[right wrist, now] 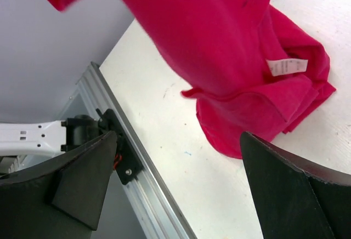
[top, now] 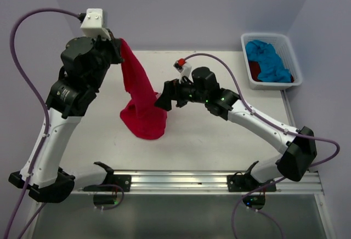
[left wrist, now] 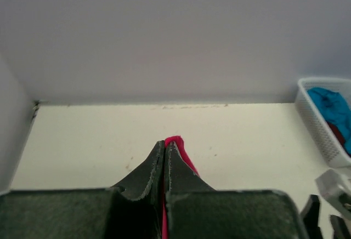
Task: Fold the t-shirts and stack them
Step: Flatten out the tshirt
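A bright red-pink t-shirt (top: 140, 94) hangs from my left gripper (top: 122, 43), which is raised over the back left of the table. Its lower part lies bunched on the table. In the left wrist view the left gripper (left wrist: 165, 147) is shut on a fold of the red-pink cloth (left wrist: 179, 144). My right gripper (top: 162, 102) stands open just right of the hanging shirt, with nothing between its fingers. In the right wrist view the right gripper (right wrist: 178, 140) faces the bunched shirt (right wrist: 219, 47) and its white label (right wrist: 287, 66). A turquoise t-shirt (top: 267, 61) lies over a dark red one (top: 254, 70).
A white plastic basket (top: 264, 35) at the back right corner holds the turquoise and dark red shirts; the left wrist view shows the basket (left wrist: 315, 121) at its right edge. An aluminium rail (top: 181, 180) runs along the near table edge. Walls close the back and sides.
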